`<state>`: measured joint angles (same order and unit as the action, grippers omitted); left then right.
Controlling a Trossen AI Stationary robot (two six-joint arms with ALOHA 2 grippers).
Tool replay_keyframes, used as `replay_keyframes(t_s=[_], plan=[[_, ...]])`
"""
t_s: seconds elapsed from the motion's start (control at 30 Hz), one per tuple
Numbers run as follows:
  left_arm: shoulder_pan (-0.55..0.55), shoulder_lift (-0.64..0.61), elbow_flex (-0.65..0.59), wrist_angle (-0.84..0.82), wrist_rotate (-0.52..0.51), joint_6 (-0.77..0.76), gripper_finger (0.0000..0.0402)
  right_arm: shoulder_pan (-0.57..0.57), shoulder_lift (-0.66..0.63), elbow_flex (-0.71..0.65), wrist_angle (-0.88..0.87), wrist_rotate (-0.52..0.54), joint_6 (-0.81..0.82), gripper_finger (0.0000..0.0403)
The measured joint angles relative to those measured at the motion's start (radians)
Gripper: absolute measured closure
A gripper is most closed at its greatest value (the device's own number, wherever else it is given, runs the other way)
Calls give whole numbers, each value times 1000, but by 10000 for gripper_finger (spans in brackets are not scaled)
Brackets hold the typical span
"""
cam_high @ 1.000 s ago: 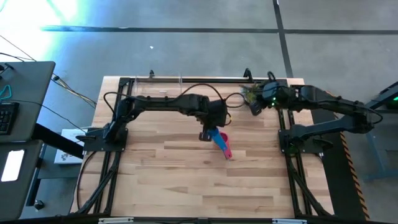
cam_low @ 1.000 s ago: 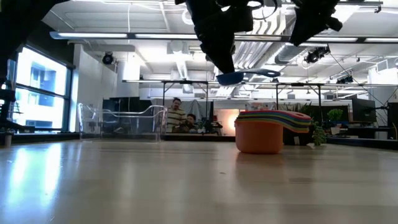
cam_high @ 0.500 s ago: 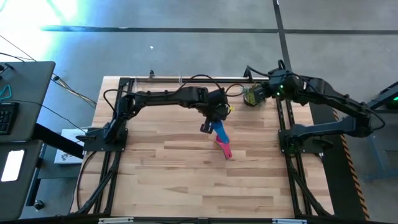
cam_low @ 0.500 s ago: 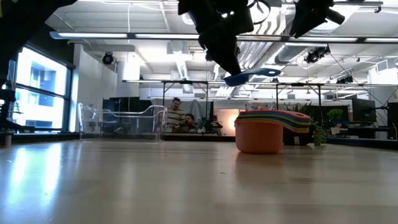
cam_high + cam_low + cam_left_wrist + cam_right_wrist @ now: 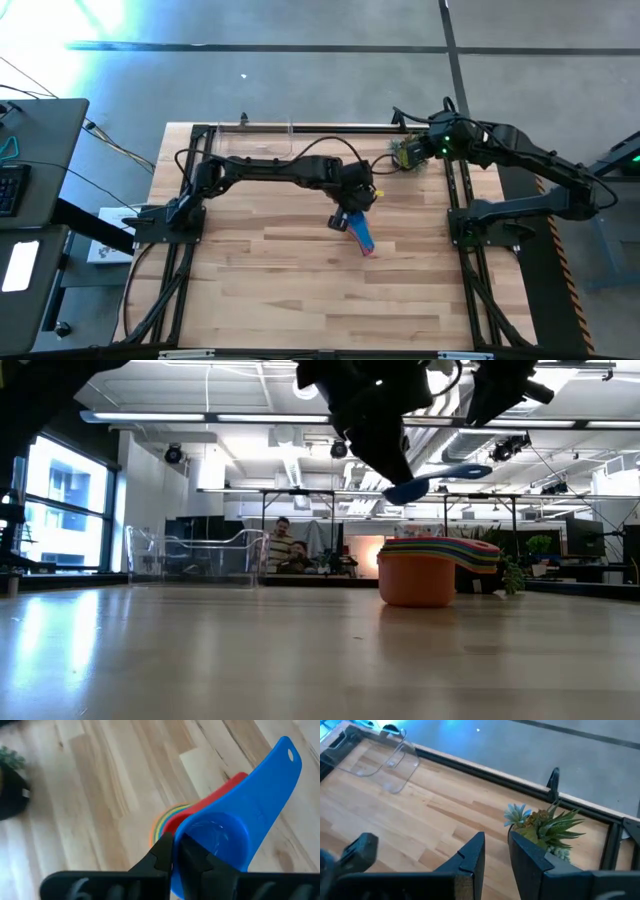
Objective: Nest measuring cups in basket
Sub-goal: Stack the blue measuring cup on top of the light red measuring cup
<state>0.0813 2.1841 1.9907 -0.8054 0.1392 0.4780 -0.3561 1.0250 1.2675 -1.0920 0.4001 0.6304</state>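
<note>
Clear plastic basket point(image 5: 195, 555) sitting empty at the far left, left gripper point(image 5: 176, 851) pinching a blue plastic measuring cup point(image 5: 235, 827) above the rainbow nested stack point(image 5: 432, 571), right gripper point(image 5: 496, 851) slightly spread near the potted plant point(image 5: 542, 825).

A robotics lab or open workshop hall: a pale wooden plank tabletop point(image 5: 280, 290) in a black metal frame point(image 5: 470, 270) stands on grey concrete floor point(image 5: 300, 80), beneath white exposed ceiling ducts point(image 5: 250, 420), with two seated people point(image 5: 290, 552) among distant workbenches.
</note>
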Motion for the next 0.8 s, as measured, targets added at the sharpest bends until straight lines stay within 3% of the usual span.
replay_keyframes(t_s=[0.8], plan=[[-6,94,-1,-7,8,-65,396,1,21,0,-27,-37,-1,323]])
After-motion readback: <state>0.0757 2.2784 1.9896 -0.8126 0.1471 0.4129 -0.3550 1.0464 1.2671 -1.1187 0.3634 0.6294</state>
